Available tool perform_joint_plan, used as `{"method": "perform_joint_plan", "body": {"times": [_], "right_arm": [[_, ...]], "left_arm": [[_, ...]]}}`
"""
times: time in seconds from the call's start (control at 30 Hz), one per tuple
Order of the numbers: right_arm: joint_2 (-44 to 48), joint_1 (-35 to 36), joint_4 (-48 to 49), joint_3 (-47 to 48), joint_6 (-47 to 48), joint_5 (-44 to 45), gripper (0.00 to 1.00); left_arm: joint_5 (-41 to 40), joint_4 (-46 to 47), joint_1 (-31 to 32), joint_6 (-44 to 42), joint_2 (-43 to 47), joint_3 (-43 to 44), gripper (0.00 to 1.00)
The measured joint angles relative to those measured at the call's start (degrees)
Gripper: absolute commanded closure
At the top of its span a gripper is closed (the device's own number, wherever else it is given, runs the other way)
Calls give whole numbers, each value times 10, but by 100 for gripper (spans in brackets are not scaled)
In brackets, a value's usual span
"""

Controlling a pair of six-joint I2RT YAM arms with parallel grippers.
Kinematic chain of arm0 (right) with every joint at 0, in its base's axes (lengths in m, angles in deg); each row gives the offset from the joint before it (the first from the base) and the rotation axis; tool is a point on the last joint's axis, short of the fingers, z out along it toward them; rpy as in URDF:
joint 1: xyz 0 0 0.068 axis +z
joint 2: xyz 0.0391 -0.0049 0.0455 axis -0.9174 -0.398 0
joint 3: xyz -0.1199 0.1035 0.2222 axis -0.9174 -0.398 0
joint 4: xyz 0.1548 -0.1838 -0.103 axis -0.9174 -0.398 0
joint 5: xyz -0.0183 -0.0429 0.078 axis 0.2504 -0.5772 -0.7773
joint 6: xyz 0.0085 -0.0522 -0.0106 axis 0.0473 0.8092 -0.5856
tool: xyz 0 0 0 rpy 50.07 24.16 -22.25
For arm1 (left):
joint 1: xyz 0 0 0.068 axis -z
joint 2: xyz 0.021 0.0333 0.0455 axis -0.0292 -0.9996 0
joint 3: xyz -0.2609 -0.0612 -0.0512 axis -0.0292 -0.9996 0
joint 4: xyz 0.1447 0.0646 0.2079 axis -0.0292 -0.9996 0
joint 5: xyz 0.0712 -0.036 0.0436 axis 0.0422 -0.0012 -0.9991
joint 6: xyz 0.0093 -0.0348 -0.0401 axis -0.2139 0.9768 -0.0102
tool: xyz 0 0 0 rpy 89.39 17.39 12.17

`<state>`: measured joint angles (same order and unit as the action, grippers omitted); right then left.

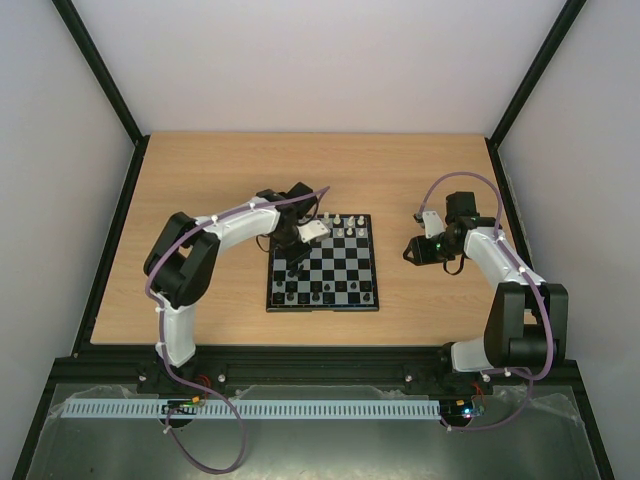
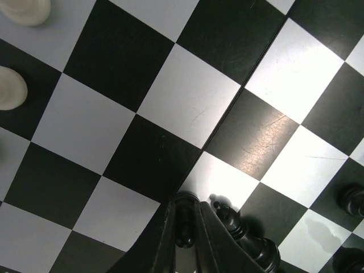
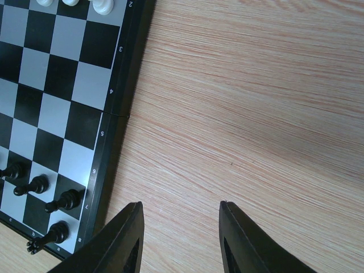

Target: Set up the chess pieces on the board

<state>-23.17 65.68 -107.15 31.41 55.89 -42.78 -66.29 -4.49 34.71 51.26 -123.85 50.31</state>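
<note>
**Board.** The board (image 1: 342,264) lies flat near the middle of the table (image 1: 200,190), its edges roughly square to the table's edges. In the overhead view, white pieces (image 1: 345,220) stand along its upper edge, mostly towards the right. Black pieces (image 1: 318,291) stand in the rows at its lower edge.

**Left gripper.** In the overhead view, the left arm (image 1: 235,222) reaches over the upper left part of the board. In the left wrist view, the left gripper (image 2: 187,207) sits at bottom centre. Its fingers are clenched, with a small black piece (image 2: 184,232) pinched between the tips. It cannot be told whether that piece rests on the board or is lifted clear. Just right of the fingers stands a second black figurine (image 2: 245,232), very close to the right finger. It cannot be told whether the two touch. Two of the white pieces show at the upper left of that frame, and two dark ones at its right edge.

**Right gripper.** The right gripper (image 3: 181,206) hangs over bare wood to the right of the board, well apart from it. Its fingers are spread and released, with only table grain between them. In the right wrist view, the board's rim runs down the left side. Four black pieces stand at the lower left of that frame, and white ones at the top left.
</note>
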Motion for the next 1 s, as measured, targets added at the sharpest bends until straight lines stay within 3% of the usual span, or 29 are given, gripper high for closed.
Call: {"method": "perform_joint_plan", "body": {"times": [0.3, 0.53, 1.0], "right_arm": [[0, 0, 0, 0, 0, 0, 63], [0, 0, 0, 0, 0, 0, 63], [0, 0, 0, 0, 0, 0, 63]], "left_arm": [[26, -6, 0, -14, 12, 1, 92], [72, -18, 3, -52, 69, -15, 92], [77, -39, 64, -101, 78, -68, 92]]}}
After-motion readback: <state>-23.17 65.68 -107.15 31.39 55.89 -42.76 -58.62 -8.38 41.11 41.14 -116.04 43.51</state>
